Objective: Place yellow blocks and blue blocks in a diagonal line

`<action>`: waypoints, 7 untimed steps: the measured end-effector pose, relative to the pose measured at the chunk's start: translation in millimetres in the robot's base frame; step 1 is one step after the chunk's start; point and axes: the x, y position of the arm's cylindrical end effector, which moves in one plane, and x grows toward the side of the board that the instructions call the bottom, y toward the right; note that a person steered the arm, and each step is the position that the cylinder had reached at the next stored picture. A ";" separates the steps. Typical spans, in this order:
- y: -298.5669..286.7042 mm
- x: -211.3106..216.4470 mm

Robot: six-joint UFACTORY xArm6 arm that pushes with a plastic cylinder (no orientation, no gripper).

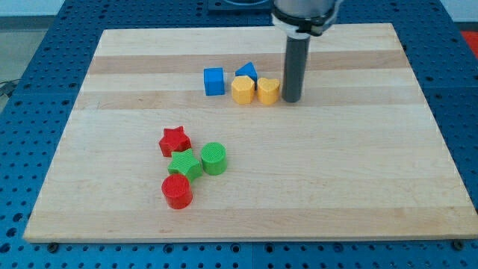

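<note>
The tool here is a plain dark rod with nothing to open or clench, so nothing is grasped; its tip [291, 100] is planted on the worktop [336, 172] just beside, perhaps touching, the nearer yellow block [268, 90], which lies directly to the view's left of it. A second yellow block [242, 90] is pressed against the far side of the first, a blue triangular block [247, 72] is tucked behind the pair toward the view's top, and a blue cube [213, 81] is found furthest left of the tip. The four are judged to be gathered but still in a rough row, so the arranging step is in hand; next, a push is called for that staggers them into a slant. Well below and left of the tip, a red star [174, 140], green star [184, 164], green cylinder [214, 158] and red cylinder [178, 191] are clustered. The pale wooden worktop is set on a blue perforated base [22, 134].
</note>
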 end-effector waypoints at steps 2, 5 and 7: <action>48.7 -31.1; -19.6 -33.1; -51.4 -33.1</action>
